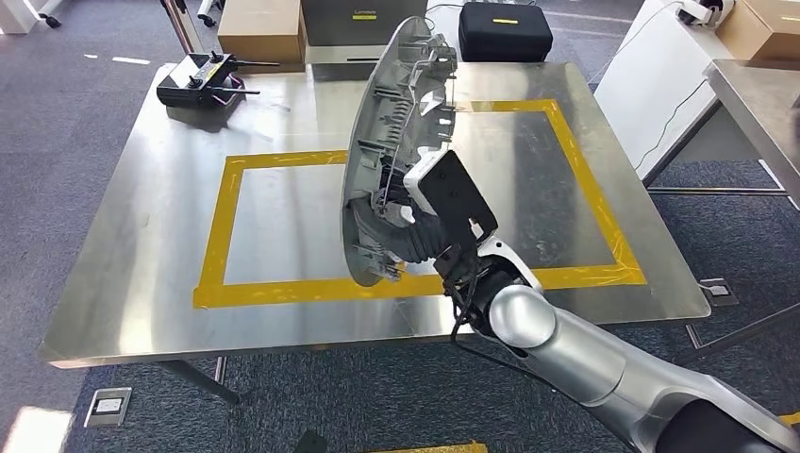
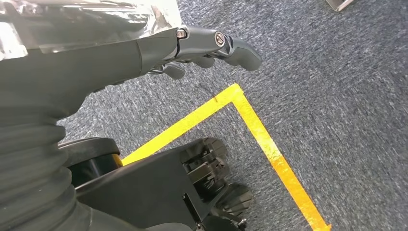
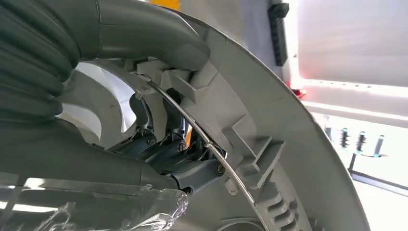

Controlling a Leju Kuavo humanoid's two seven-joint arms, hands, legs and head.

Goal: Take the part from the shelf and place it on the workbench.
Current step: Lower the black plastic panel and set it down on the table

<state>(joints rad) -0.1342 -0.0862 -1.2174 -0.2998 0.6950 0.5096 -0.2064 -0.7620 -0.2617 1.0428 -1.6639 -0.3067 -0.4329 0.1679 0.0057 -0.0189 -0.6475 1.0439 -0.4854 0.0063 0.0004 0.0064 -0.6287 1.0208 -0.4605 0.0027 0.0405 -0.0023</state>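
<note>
1. Right arm point(image 1: 566, 349) enters from the lower right of the head view, silver, reaching up and over the near edge of the workbench point(image 1: 123, 311).
2. Right hand point(image 1: 425, 226) grips the part point(image 1: 396, 123), a grey round ribbed plastic cover. In the right wrist view the thumb point(image 3: 159, 33) lies over the part's rim point(image 3: 269, 120) and dark fingers point(image 3: 192, 168) hook through its inner ribs beside a thin wire ring point(image 3: 192, 120).
3. The part stands nearly on edge, ribbed inner face toward the hand. Its lower edge is over the near strip of the yellow tape square point(image 1: 222, 226); contact with the steel top cannot be judged from this angle.
4. Left hand point(image 2: 202, 48) hangs over grey carpet point(image 2: 337, 72) with a yellow floor line point(image 2: 260, 134); fingers loosely curled, holding nothing, probably relaxed apart rather than clenched.
5. Far left corner of the workbench: black remote controller point(image 1: 198, 85).
6. Beyond the bench: cardboard box point(image 1: 259, 28), black case point(image 1: 505, 28).
</note>
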